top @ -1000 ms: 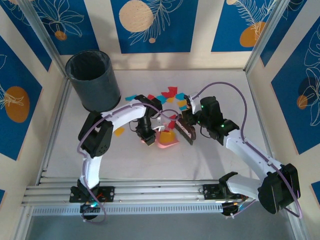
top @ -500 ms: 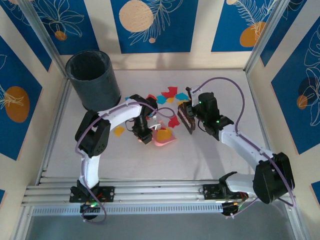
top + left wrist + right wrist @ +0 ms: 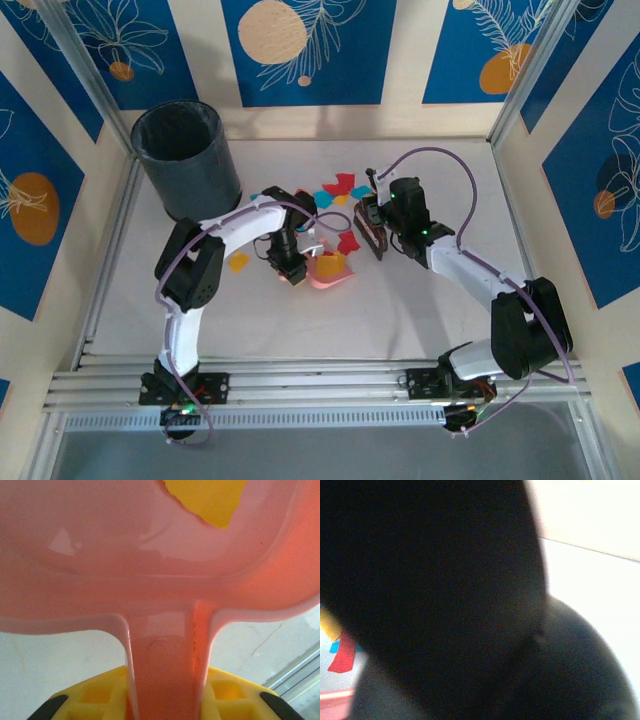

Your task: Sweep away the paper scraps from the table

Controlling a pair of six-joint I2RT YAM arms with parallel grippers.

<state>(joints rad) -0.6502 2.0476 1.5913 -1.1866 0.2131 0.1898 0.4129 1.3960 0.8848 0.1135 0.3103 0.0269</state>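
The right gripper (image 3: 390,218), clamped on the one brush (image 3: 372,232), has swung back from the dustpan (image 3: 328,272) mouth to the paper scraps (image 3: 340,186) beyond it, ready for another stroke. The left gripper (image 3: 164,700) grasps the single dustpan's handle. One yellow scrap (image 3: 205,500) lies inside; roughly eight lie outside on the table (image 3: 420,310)

Robot lab test cell: pale table (image 3: 400,310) boxed by aluminium rails (image 3: 320,385), blue-and-cream patterned panel walls (image 3: 300,50), robot arms (image 3: 470,275) bolted on the near rail.
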